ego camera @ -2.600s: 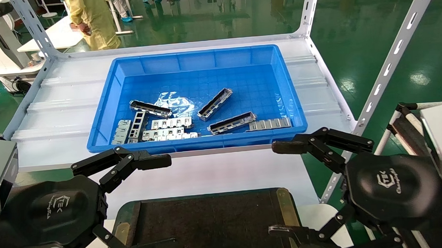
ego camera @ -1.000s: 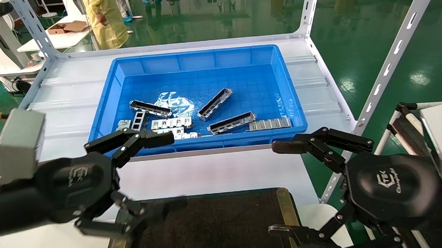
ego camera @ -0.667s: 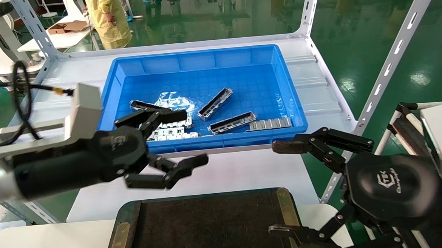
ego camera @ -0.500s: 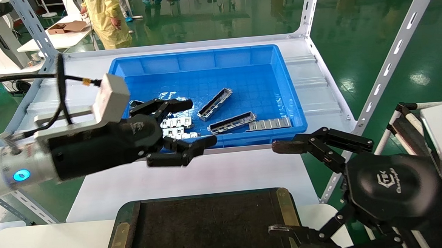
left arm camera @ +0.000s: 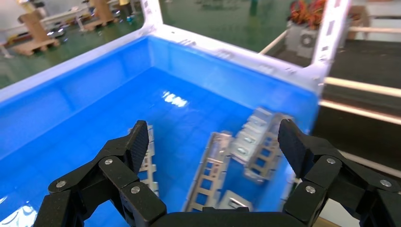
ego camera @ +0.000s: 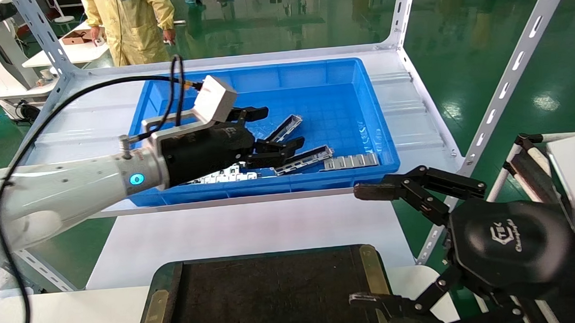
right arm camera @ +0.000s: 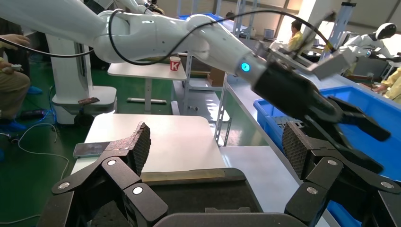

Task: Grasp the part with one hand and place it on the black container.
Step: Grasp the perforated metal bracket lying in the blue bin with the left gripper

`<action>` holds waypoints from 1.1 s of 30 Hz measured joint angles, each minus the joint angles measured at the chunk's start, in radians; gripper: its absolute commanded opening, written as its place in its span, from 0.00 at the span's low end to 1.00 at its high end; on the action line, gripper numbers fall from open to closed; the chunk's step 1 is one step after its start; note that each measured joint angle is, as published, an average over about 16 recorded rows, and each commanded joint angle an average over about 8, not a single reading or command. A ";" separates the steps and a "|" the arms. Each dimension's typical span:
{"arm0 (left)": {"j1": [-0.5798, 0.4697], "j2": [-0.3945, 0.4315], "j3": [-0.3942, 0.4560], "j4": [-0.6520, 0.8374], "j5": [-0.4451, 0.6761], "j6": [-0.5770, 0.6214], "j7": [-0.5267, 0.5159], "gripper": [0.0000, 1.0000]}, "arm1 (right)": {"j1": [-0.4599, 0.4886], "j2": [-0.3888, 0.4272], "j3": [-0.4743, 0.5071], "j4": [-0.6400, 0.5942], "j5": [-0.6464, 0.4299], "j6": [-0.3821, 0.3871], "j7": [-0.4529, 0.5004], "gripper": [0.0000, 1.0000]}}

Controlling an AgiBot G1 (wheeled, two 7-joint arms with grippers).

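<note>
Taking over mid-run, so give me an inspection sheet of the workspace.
Surface: white shelf holds the blue bin.
Job's things: grey channel part in the bin; black container bare where visible.
Clutter: flat silver plates in the bin.
Grippers: left gripper over the bin, jaws open, holding nothing; right gripper parked by the container, open.
Cables: black cable on the left arm.
Surroundings: person in yellow behind the rack.

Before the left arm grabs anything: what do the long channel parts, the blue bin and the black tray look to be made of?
The part, beyond the open left tool: likely bare grey metal, with thin folded walls and punched cut-outs. Blue bin: apparently moulded plastic, glossy, with a gridded floor. The black container: matte dark surface, material unclear, with dull olive-gold rims that look metallic.
</note>
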 measured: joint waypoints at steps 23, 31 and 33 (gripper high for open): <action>-0.116 0.222 0.072 0.429 0.003 -0.248 0.141 1.00 | 0.000 0.000 0.000 0.000 0.000 0.000 0.000 1.00; -0.115 0.225 0.148 0.437 -0.039 -0.291 0.088 0.58 | 0.000 0.000 0.000 0.000 0.000 0.000 0.000 0.24; -0.114 0.225 0.167 0.435 -0.051 -0.302 0.075 0.33 | 0.000 0.000 0.000 0.000 0.000 0.000 0.000 0.04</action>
